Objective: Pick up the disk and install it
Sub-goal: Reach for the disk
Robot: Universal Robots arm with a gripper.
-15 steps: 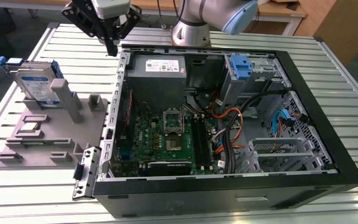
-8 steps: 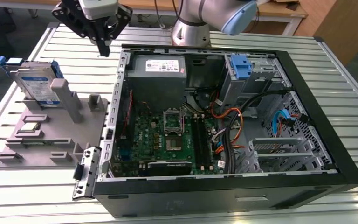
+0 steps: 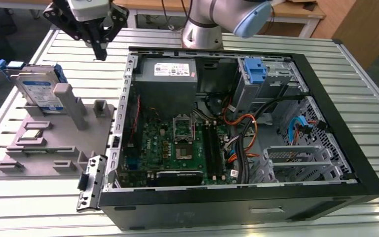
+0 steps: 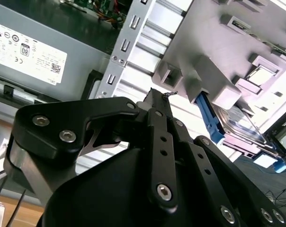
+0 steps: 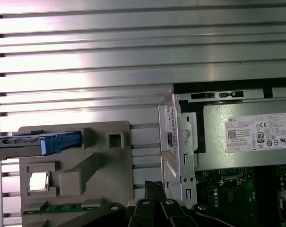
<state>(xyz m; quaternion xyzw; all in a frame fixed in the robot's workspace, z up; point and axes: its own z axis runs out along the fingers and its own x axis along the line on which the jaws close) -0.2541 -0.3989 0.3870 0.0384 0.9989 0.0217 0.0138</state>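
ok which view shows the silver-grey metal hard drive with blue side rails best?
Exterior view: the disk stands in the grey fixture, label visible. First wrist view shows it edge-on; second wrist view, it is partly hidden.

- Slatted aluminium counter (image 3: 45,212) under everything.
- Black tower PC case (image 3: 242,212) lying on its side on the counter with the panel off, so you can see the guts.
- Grey power-supply box (image 3: 166,79) with a white sticker, in the far corner of the case toward the exterior view's left.
- Green motherboard (image 3: 176,148) right next to it, on the near side.
- Bare blue plastic bracket (image 3: 255,71) standing in the drive cage, toward the exterior view's right of the power supply.
- Orange and black cables (image 3: 246,131) looping between the board and the cage.
- Grey fixture block (image 3: 51,143) on the counter just beside the case. It has a square chip (image 3: 33,134) in one pocket, and in the first wrist view a green memory stick (image 5: 62,207) along its edge.
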